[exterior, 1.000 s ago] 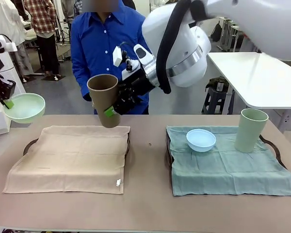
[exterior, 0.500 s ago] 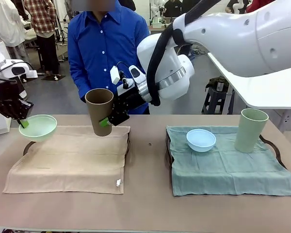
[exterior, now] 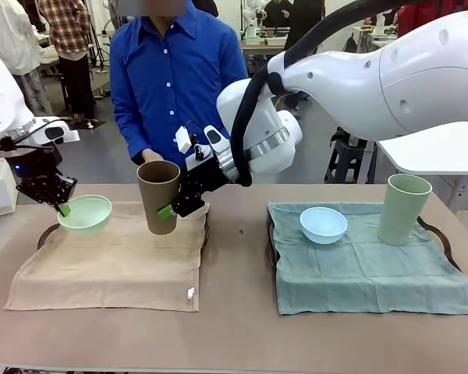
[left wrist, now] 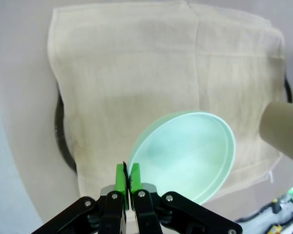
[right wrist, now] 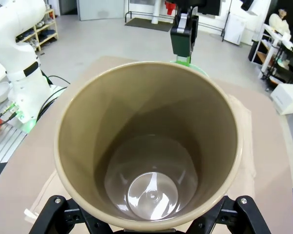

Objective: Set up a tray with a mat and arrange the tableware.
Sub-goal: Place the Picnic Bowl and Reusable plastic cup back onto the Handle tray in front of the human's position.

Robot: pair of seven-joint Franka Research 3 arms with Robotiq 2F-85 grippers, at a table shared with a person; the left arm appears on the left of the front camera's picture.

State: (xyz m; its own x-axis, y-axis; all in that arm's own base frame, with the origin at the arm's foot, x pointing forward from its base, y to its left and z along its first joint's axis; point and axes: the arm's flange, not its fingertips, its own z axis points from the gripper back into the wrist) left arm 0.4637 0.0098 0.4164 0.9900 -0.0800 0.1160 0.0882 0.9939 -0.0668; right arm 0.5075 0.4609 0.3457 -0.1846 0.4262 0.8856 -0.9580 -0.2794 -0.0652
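Observation:
My left gripper (exterior: 63,208) is shut on the rim of the mint green bowl (exterior: 86,212), low over the far left corner of the beige mat (exterior: 109,261). In the left wrist view the green pads (left wrist: 121,179) pinch the bowl (left wrist: 185,156) at its edge, tilted above the mat (left wrist: 136,73). My right gripper (exterior: 168,209) grips the brown tumbler (exterior: 157,196), slightly tilted, at the mat's far right part; I cannot tell whether it touches. The right wrist view looks down into the tumbler (right wrist: 151,146), with a finger (right wrist: 63,214) at each side.
The beige mat lies on a dark tray (exterior: 46,234). At the right, a teal mat (exterior: 366,273) on another tray (exterior: 443,238) carries a light blue bowl (exterior: 323,224) and a pale green tumbler (exterior: 403,209). A person in a blue shirt (exterior: 175,78) stands behind the table.
The left gripper has carried the mint bowl right and down toward the mat. The right gripper has lowered the brown tumbler and brought it more upright.

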